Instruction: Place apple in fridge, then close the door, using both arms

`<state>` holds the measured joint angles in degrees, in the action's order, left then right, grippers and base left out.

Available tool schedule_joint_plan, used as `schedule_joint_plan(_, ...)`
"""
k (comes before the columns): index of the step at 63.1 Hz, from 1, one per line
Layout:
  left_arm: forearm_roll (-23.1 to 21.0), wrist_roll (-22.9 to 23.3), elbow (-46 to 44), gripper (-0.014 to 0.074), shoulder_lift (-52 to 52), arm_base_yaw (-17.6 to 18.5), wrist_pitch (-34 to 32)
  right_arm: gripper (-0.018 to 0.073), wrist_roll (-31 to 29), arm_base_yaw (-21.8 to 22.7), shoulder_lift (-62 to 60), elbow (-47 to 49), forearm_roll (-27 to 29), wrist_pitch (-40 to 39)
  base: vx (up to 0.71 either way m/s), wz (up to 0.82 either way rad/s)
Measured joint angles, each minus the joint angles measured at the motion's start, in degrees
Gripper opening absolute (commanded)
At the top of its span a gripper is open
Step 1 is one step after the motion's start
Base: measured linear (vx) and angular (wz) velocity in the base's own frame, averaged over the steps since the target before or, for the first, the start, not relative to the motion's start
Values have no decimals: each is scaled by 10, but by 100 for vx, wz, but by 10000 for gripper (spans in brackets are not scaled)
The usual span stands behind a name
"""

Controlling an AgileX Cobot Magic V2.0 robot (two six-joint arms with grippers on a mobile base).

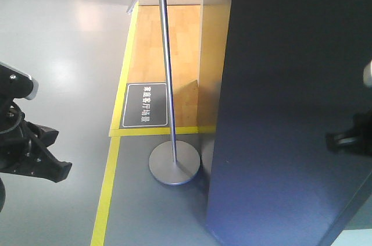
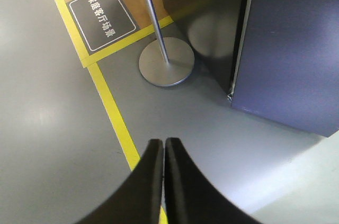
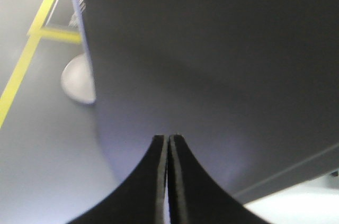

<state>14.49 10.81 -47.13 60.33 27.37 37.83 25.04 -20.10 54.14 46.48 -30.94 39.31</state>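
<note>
The dark grey-blue fridge (image 1: 290, 112) fills the right of the front view, its door (image 3: 212, 65) looming across the right wrist view. Both grippers – left (image 2: 164, 144) and right (image 3: 168, 140) – have fingers pressed together, holding nothing. A sign stand (image 1: 173, 161) sits lower centre on grey floor (image 1: 64, 83); no apple shows.

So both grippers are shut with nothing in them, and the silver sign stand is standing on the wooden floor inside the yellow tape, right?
Not quite. The sign stand has its round base on the grey floor, just outside the yellow tape, as the exterior front view shows. The rest holds: the left gripper and right gripper both have their jaws closed together on nothing.
</note>
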Motion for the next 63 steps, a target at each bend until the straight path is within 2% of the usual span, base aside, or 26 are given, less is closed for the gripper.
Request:
schedule_joint_plan(12, 0, 0, 0, -6, 0, 0, 0, -6, 75, 0, 25, 22, -94, -4, 0, 0)
schedule_joint_plan(21, 0, 0, 0, -6, 0, 0, 0, -5, 110, 14, 48, 42, -132, -7, 0, 0)
schedule_joint_plan(35, 0, 0, 0, -6, 0, 0, 0, -3, 121, 95, 65, 54, -133, -63, 0, 0)
schedule_joint_plan(52, 0, 0, 0, -6, 0, 0, 0, -3, 140, 197, 71, 58, -87, -172, 0, 0)
schedule_joint_plan(63, 0, 0, 0, -6, 0, 0, 0, -3, 141, 248, 105, 89, -82, -198, 0, 0)
